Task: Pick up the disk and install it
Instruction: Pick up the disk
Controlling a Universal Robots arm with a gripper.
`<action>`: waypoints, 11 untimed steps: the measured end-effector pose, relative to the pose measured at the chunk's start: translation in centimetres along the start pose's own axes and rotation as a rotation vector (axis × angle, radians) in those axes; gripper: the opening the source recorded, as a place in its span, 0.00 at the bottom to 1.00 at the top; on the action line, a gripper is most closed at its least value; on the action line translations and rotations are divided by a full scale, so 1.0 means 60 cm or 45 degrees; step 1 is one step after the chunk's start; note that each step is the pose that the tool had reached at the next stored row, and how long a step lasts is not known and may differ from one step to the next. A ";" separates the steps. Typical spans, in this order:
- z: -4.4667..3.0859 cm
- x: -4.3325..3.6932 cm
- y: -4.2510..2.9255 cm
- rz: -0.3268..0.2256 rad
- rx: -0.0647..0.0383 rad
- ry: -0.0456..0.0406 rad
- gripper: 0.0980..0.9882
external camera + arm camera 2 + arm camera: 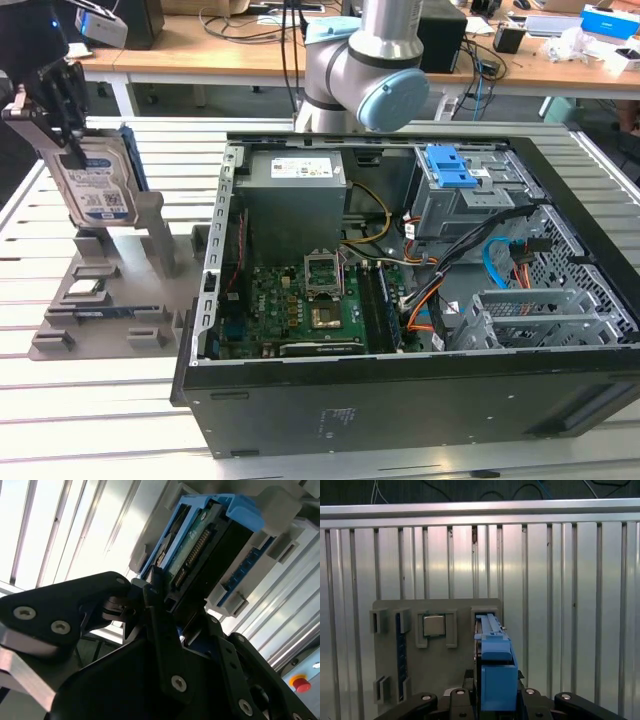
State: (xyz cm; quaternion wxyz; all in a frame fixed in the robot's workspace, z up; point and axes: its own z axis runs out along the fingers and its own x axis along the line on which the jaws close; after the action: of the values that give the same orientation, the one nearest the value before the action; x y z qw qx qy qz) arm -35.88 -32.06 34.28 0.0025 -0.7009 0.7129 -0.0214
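The disk [98,185] is being held upright, clamped in the gripper [70,150], at the stand [105,300], well apart from the case [400,400]; it could be twisted loose by so narrow a grip.

In the exterior view the gripper [68,148] hides the top edge of the disk [100,190]; the picture's left edge crops the gripper's body.

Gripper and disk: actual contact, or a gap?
Touching. In the second wrist view the gripper clamps both faces of the disk at its end, with no gap; the first wrist view shows it between the jaws.
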 end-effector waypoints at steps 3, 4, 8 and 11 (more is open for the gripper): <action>-0.013 0.000 -0.001 0.000 0.000 0.000 0.30; -0.016 0.000 -0.001 0.000 0.000 0.000 0.30; -0.029 0.000 -0.001 0.000 0.000 0.000 0.30; -0.039 0.001 -0.002 0.000 0.000 0.000 0.30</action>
State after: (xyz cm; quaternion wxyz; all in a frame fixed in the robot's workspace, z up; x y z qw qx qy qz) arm -35.86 -32.04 36.64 0.0025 -0.7009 0.7129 -0.0214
